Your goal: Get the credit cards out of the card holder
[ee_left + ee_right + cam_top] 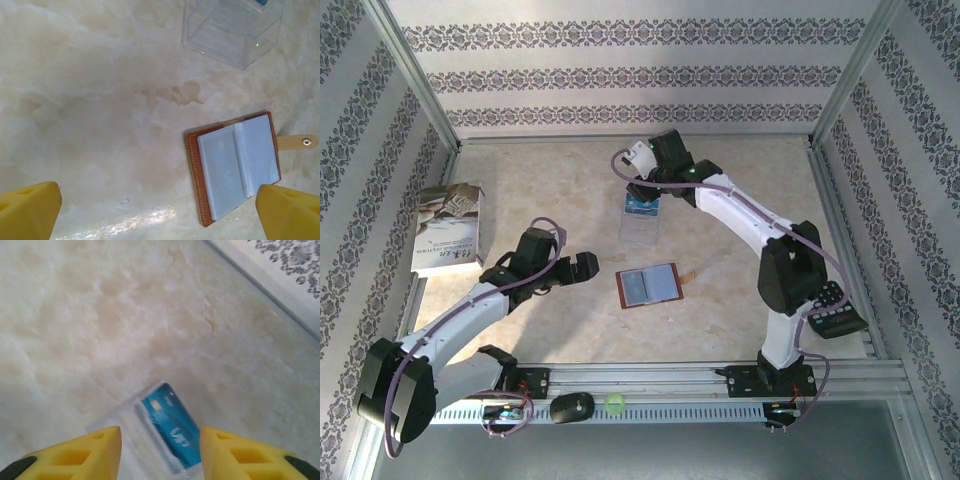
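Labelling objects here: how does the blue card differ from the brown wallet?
The blue card is smaller than the brown wallet. The card is one thin piece at the clear box; the wallet lies folded open, grey-blue inside up. Both are flat rectangles.

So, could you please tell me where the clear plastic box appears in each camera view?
Top external: clear plastic box at centre, just beyond the open card holder.
Left wrist: box at the top right, above the card holder.
Right wrist: box at bottom centre, within the right hand.
Shared landmark: the blue credit card at the box's end.
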